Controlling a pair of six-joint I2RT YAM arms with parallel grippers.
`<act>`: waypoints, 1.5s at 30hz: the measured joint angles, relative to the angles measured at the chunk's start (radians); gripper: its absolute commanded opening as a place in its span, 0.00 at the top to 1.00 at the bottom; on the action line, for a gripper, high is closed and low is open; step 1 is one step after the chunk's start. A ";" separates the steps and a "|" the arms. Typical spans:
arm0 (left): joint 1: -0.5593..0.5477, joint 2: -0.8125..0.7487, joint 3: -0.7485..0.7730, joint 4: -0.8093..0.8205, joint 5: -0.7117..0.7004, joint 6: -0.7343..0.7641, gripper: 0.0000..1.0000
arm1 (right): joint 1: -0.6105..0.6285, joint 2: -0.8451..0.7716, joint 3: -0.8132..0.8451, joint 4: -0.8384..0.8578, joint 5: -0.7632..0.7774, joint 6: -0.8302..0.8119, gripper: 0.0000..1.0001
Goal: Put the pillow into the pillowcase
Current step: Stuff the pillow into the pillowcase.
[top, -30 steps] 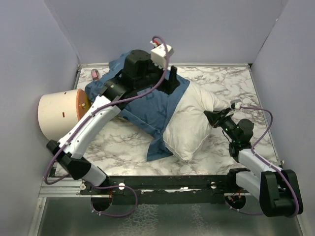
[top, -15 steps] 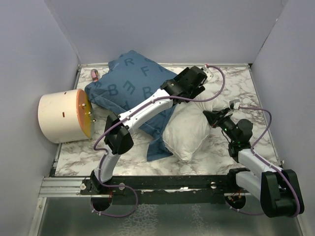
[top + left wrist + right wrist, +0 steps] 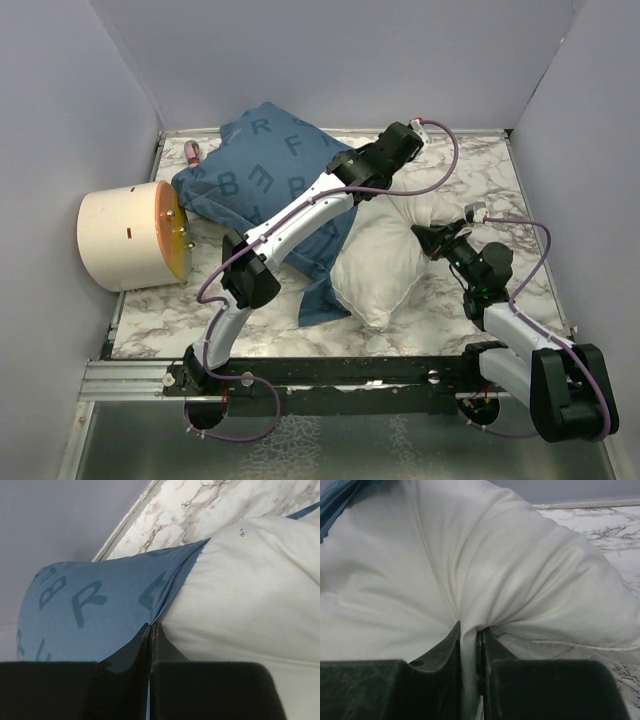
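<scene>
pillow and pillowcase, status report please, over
Left jaws shut on pillowcase hem. Right jaws shut on pillow, bare end. Pillow partly in, white end out. Cream drum beside the case, not blocking.

Surface [image 3: 470, 165]: pillowcase [image 3: 262, 165] far left, pillow [image 3: 385, 265] partly in it, remainder out towards near right. Cylindrical container [image 3: 125, 235] left of pillowcase. Left hand [image 3: 151, 626] at pillowcase edge; right hand [image 3: 469, 626] at pillow's right end.

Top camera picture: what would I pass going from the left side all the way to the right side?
cream tub → blue pillowcase → white pillow → right arm
</scene>
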 measured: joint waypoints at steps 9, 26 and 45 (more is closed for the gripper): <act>0.021 0.008 0.042 -0.017 0.296 -0.082 1.00 | 0.016 0.028 0.005 0.035 -0.002 0.016 0.98; 0.001 -0.225 -0.178 0.635 0.956 -0.663 1.00 | 0.174 0.238 0.397 0.176 0.069 -0.098 0.98; 0.050 -0.703 -0.855 0.584 0.511 -0.366 0.33 | 0.269 0.333 0.020 0.390 0.100 -0.039 0.95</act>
